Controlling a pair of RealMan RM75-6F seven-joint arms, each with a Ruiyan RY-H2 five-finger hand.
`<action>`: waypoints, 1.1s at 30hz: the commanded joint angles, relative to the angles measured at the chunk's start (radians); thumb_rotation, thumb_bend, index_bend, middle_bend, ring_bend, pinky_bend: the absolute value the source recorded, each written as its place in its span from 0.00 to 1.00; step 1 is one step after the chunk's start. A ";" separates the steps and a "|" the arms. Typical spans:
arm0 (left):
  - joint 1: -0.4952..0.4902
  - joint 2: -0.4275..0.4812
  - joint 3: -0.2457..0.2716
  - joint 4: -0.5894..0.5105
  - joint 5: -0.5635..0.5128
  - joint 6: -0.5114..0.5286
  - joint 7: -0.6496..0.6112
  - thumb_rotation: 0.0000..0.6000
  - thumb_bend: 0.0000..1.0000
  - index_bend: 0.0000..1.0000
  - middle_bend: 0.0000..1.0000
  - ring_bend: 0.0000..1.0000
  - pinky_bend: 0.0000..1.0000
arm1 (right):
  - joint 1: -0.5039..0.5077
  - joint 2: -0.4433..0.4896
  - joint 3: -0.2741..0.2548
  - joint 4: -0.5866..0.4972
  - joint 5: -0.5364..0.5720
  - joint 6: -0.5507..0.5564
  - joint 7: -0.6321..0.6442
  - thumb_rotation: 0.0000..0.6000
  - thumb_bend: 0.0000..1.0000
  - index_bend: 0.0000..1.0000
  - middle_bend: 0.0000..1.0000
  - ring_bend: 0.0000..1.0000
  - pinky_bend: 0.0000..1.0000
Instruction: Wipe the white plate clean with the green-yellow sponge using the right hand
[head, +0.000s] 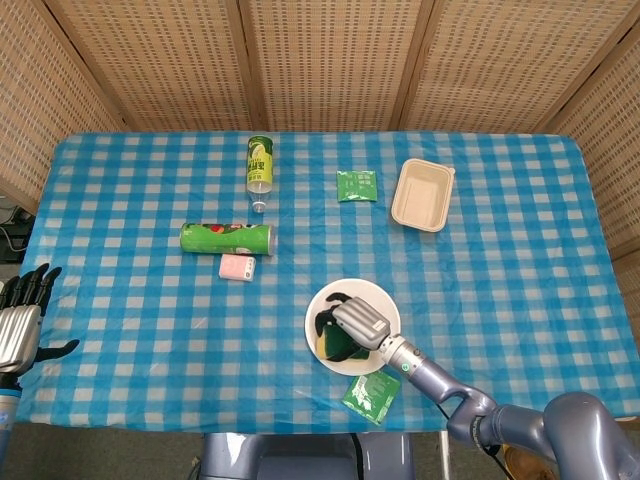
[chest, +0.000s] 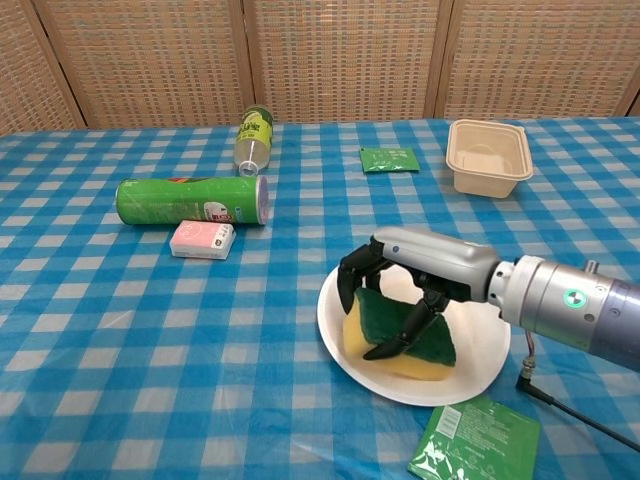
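Observation:
The white plate (head: 375, 298) (chest: 480, 345) lies near the table's front edge, right of centre. On it rests the green-yellow sponge (chest: 400, 335) (head: 328, 341), green face up, yellow underside toward the front. My right hand (chest: 410, 280) (head: 356, 322) grips the sponge from above, fingers curled over its left edge and thumb pressed on its green face. My left hand (head: 22, 318) hangs off the table's left side with fingers spread, holding nothing; the chest view does not show it.
A green chip can (chest: 190, 200) lies on its side with a small pink box (chest: 201, 239) before it. A bottle (chest: 253, 137) lies further back. A beige tray (chest: 487, 156) and a green packet (chest: 389, 158) sit at the back; another green packet (chest: 475, 438) lies by the plate's front.

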 joint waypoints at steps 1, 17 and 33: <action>0.000 0.001 0.000 -0.001 0.001 0.000 0.000 1.00 0.00 0.00 0.00 0.00 0.00 | -0.003 -0.002 0.000 0.005 -0.005 0.016 0.007 1.00 0.49 0.60 0.64 0.56 0.24; 0.007 0.016 0.009 -0.013 0.027 0.013 -0.024 1.00 0.00 0.00 0.00 0.00 0.00 | -0.007 0.079 0.030 -0.124 0.018 0.042 -0.059 1.00 0.50 0.60 0.64 0.56 0.24; 0.008 0.021 0.008 -0.014 0.030 0.015 -0.036 1.00 0.00 0.00 0.00 0.00 0.00 | -0.030 0.020 -0.028 -0.027 -0.001 0.025 -0.007 1.00 0.50 0.60 0.64 0.56 0.24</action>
